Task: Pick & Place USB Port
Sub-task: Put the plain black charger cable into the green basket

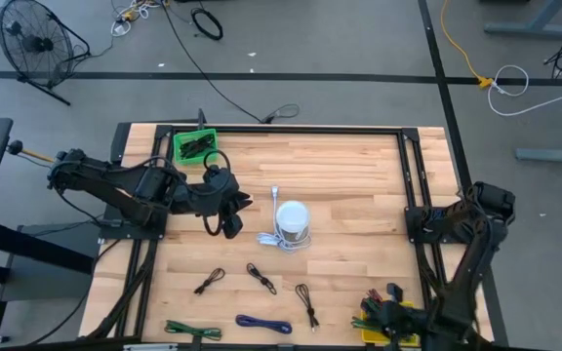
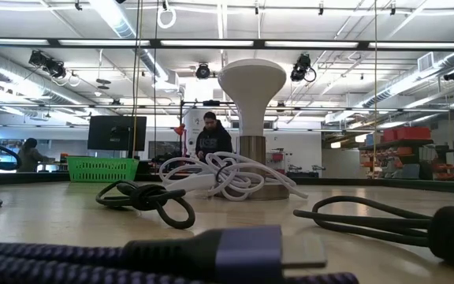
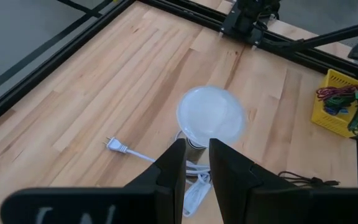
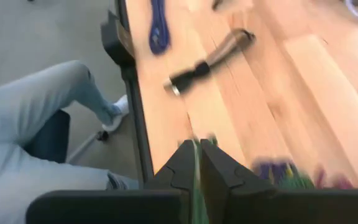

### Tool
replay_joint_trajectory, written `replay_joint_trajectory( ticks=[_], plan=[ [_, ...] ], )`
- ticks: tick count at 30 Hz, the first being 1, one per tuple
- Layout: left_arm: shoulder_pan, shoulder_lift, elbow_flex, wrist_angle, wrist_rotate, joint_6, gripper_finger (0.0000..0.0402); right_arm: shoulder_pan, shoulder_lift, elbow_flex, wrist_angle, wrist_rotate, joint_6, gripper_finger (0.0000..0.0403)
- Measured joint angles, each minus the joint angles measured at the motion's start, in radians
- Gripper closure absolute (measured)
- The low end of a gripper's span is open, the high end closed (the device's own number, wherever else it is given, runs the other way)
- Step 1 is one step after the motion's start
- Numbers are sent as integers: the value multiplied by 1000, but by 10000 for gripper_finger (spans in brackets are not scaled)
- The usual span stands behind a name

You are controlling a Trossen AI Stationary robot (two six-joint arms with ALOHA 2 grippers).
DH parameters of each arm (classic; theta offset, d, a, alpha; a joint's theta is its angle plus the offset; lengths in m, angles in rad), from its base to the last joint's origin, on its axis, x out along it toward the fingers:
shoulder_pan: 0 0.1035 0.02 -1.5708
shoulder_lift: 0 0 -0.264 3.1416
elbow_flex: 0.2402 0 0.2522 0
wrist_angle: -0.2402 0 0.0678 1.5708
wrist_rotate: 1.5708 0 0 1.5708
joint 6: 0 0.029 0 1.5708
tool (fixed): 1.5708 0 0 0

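Observation:
Several loose USB cables lie along the table's near side: black ones, a green one and a blue one, whose plug fills the low view's foreground. My right gripper is at the near right, over a yellow bin of cables, shut on a thin green cable. My left gripper hovers at the table's left of a white lamp, its fingers slightly apart and open with nothing between them. My right gripper pinches a thin green cable between its two fingers, which slant downward. The picture is blurred, so which part of the cable it has and how the cable hangs cannot be told.
The lamp's white cord lies coiled at its base, its plug out on the wood. A green basket stands at the far left. A seated person's legs show just past the table's near edge.

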Motion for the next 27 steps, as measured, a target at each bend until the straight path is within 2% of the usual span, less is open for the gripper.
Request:
replay_joint_trajectory(
  ticks=[5,10,13,19,27],
  plan=[
    [-23,8,0,-1,27,-19,326,-118,-3,0,147,-87,-232,376],
    [-109,60,0,-35,56,-35,326,-198,-3,0,324,-92,-500,376],
    [-170,118,-1,-93,58,-123,326,-227,-3,0,420,-92,-618,376],
    [-290,257,-1,-177,61,-351,326,-249,-10,0,505,-92,-733,376],
    [-402,453,-1,-241,179,-535,326,-250,-11,0,529,-92,-753,376]
  ],
)
